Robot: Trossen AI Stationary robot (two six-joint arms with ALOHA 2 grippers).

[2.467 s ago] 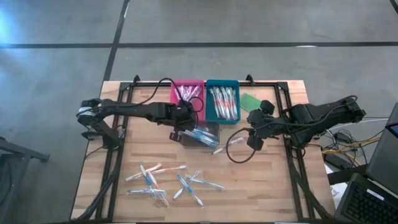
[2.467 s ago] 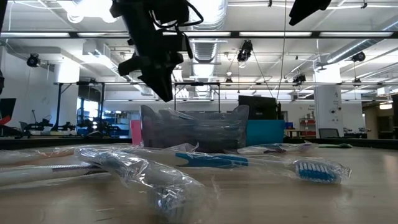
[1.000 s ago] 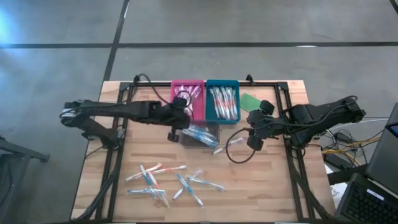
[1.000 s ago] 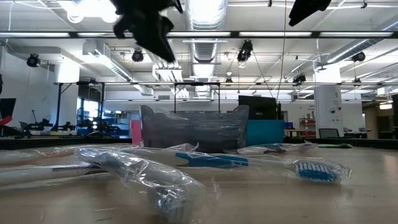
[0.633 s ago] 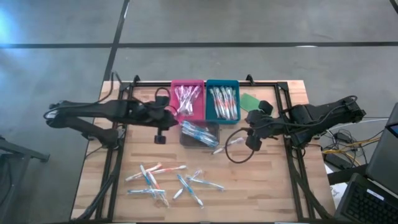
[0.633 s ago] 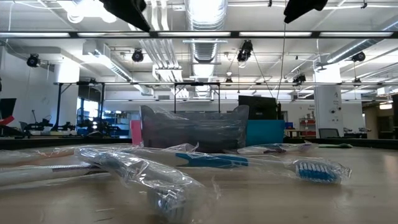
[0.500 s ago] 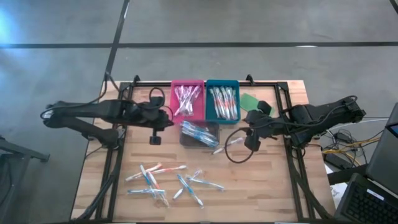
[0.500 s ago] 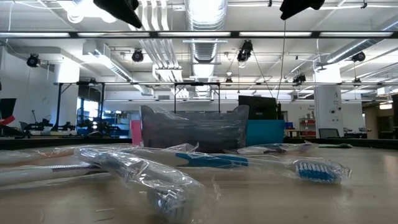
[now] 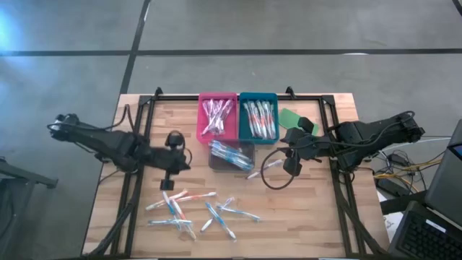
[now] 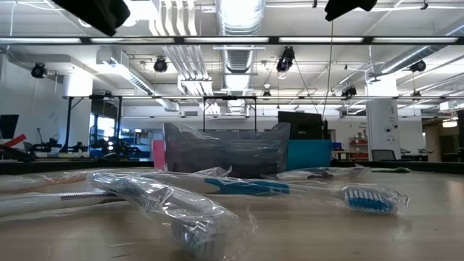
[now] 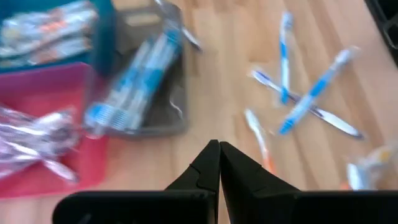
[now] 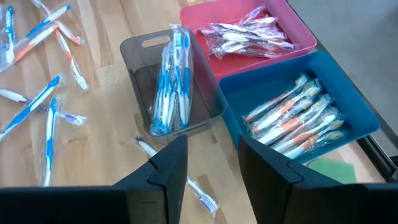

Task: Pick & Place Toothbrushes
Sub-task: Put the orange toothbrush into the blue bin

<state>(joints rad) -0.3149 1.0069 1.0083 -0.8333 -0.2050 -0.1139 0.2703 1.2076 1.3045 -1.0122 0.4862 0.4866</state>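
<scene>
Loose wrapped toothbrushes (image 9: 193,209) lie flat on the near part of the wooden table, also seen in the left wrist view (image 11: 298,93). A grey tray (image 9: 232,154) holds blue ones, a pink tray (image 9: 217,115) holds pink ones, and a teal tray (image 9: 258,117) holds orange ones. My left gripper (image 9: 167,183) hangs shut and empty (image 11: 218,149) just beyond the loose pile, left of the grey tray. My right gripper (image 9: 288,165) is open (image 12: 212,146) above the table, right of the grey tray. A single toothbrush (image 12: 181,178) lies on the wood below it.
A flat green oblong piece (image 9: 295,119) lies right of the teal tray. A black metal frame (image 9: 137,144) runs around the table's edges. A loop of cable (image 9: 271,177) hangs below the right arm. Bare wood (image 9: 303,217) shows at the near right.
My left gripper has drawn back from between the pink and grey trays, travelling toward the table's left and near edges to a spot just above the loose toothbrushes. The right arm has kept almost still. The toothbrushes and trays lie as before.
</scene>
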